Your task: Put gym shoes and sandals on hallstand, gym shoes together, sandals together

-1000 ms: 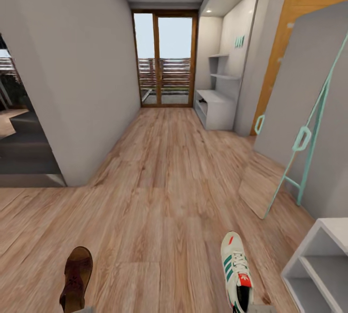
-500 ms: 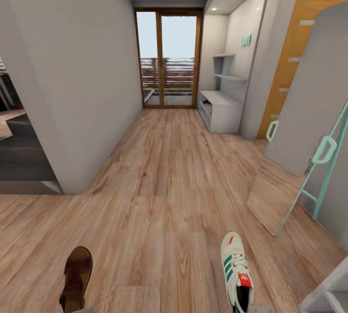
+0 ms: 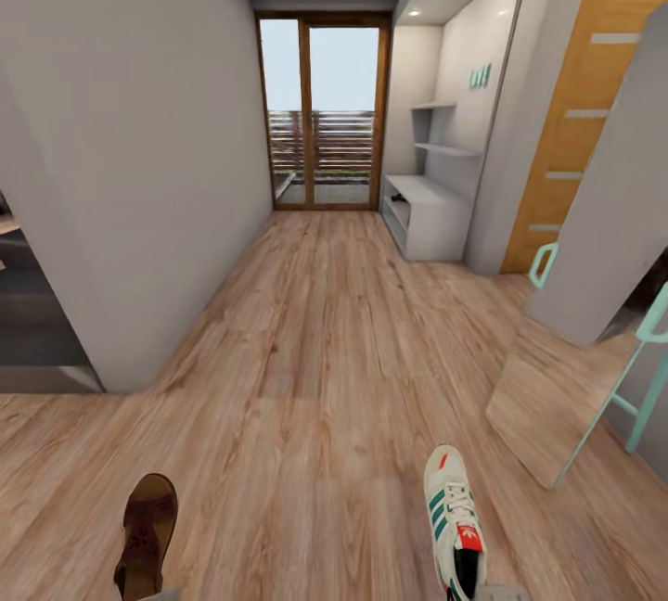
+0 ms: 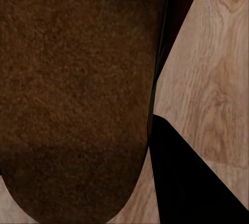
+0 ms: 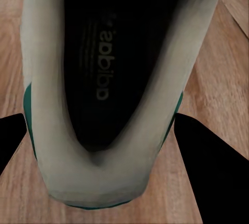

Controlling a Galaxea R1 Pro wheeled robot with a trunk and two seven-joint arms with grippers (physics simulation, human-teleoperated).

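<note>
Brown suede of a sandal (image 4: 72,94) lies right up against the left wrist camera, with one dark finger (image 4: 192,182) of the left gripper beside its rounded end; I cannot tell whether that gripper is clamped on it. In the head view the same sandal (image 3: 147,536) sits low at the left over the wood-plank corridor floor (image 3: 315,351). Closed on the heel of a white gym shoe (image 5: 119,89), the right gripper's two dark fingers (image 5: 207,167) press against either side of the pale heel upper with its green patches. From the head, that gym shoe (image 3: 455,522) points forward, toe away from the robot. Well ahead of both grippers, on the right side of the corridor, stands the pale grey hallstand (image 3: 427,211), next to a glass door (image 3: 323,114). Nearer on the right leans a mirror (image 3: 594,239) on a mint-green frame.
</note>
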